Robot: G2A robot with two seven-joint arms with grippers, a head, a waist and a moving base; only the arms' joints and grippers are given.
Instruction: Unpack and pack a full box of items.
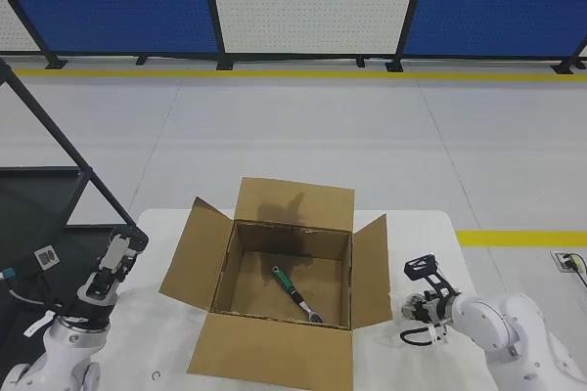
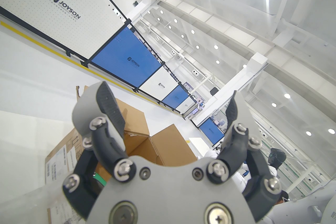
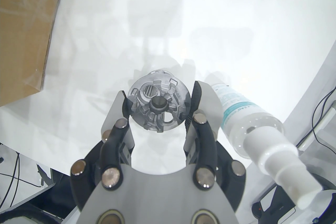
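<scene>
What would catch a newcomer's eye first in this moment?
An open cardboard box sits mid-table, with a green-handled wrench lying inside. Beside the box, the right claw is releasing a grey toothed metal part, with a clear spray bottle close beside it.

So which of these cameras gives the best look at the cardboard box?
The top view. It looks straight down on the whole box, with all four flaps spread open and a wrench lying on the bottom. The left wrist view sees its outer walls and flaps from low at the side. The right wrist view catches a corner of one flap.
</scene>
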